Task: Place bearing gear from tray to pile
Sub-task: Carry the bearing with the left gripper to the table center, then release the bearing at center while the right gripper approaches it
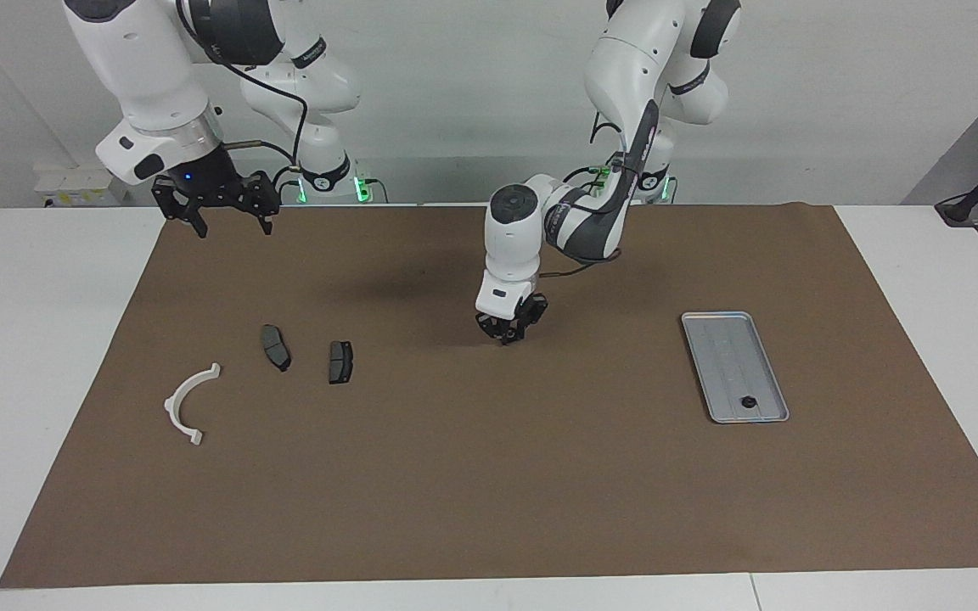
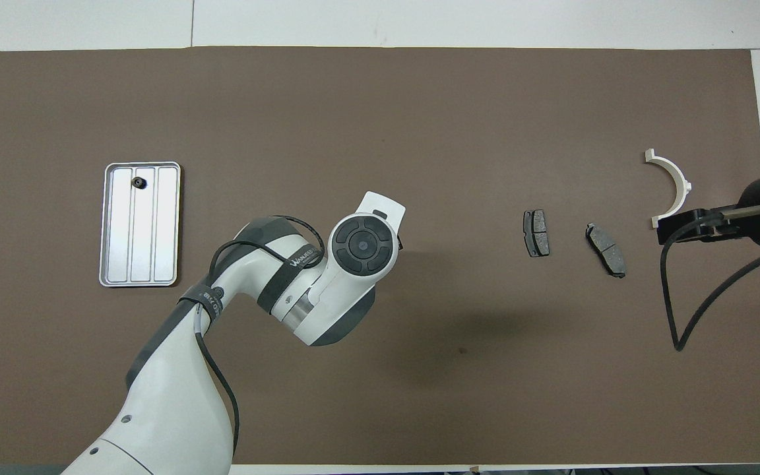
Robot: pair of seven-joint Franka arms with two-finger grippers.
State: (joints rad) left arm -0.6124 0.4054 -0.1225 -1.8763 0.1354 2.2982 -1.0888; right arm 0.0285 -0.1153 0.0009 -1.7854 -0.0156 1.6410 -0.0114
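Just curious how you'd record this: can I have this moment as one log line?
left tool over mat between tray and pile | right tool open, raised, waiting | one small dark gear on tray

white table under brown mat

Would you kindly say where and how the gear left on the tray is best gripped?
Probably from straight above, fingers across the rim of the gear. It is small and round, lying flat on the tray near its end wall, so a sideways approach looks blocked.

brown mat | covers white table | lying flat
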